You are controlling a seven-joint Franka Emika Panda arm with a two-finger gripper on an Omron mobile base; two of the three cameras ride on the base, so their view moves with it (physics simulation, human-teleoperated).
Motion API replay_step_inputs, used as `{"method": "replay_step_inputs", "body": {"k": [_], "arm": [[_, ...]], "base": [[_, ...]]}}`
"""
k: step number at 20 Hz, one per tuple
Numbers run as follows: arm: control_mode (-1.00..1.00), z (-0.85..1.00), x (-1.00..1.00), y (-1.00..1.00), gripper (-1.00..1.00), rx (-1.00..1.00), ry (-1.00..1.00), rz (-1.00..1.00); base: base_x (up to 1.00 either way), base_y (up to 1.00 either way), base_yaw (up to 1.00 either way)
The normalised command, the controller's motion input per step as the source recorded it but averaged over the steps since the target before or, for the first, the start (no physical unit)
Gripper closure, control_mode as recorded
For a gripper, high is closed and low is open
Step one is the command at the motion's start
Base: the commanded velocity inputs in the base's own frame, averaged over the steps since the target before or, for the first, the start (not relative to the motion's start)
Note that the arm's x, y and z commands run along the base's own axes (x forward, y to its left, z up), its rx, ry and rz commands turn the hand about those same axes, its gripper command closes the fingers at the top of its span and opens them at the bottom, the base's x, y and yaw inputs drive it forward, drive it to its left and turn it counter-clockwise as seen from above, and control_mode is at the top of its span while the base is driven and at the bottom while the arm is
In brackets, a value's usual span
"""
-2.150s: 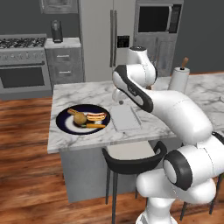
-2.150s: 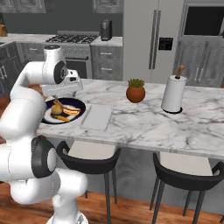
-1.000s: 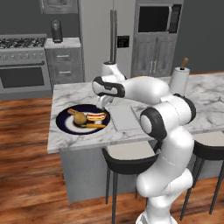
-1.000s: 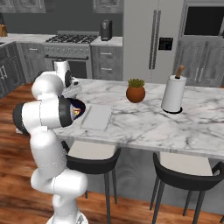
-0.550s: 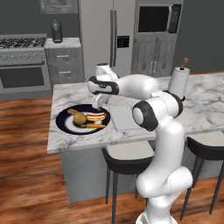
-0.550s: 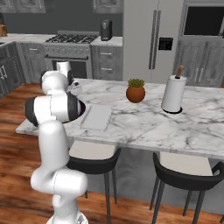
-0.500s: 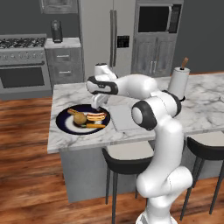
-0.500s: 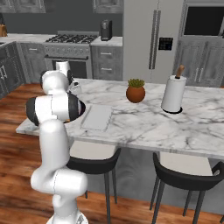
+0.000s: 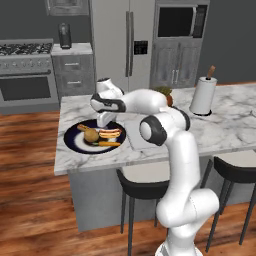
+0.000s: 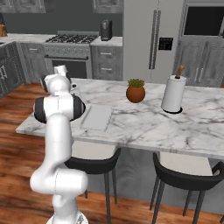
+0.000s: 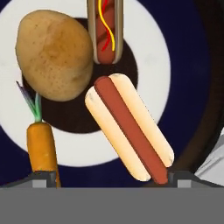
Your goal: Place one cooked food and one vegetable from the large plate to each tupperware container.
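My gripper (image 11: 111, 177) hangs wide open over the large plate (image 11: 183, 78); descending, I risk nudging the plain hot dog (image 11: 129, 131) against the potato (image 11: 52, 54) beside it.

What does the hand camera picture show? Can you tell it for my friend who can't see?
Looking straight down, the open gripper hovers over the large plate, dark blue with a pale ring. On it lie a plain hot dog nearest the fingertips, a second hot dog with a mustard squiggle, a brown potato and an orange carrot.
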Motion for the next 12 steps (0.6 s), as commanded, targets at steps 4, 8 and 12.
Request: {"method": "replay_step_inputs", "body": {"k": [4, 8, 12], "arm": [[-1.00, -0.29, 0.52, 0.00, -1.00, 0.00, 0.00, 0.05], [-1.00, -0.17, 0.28, -0.16, -1.00, 0.00, 0.09, 0.01], [-1.00, -0.11, -0.09, 0.00, -1.00, 0.00, 0.01, 0.11]], "base": [[0.00, 0.00, 0.00], [0.00, 0.00, 0.00], [0.00, 0.00, 0.00]]}}
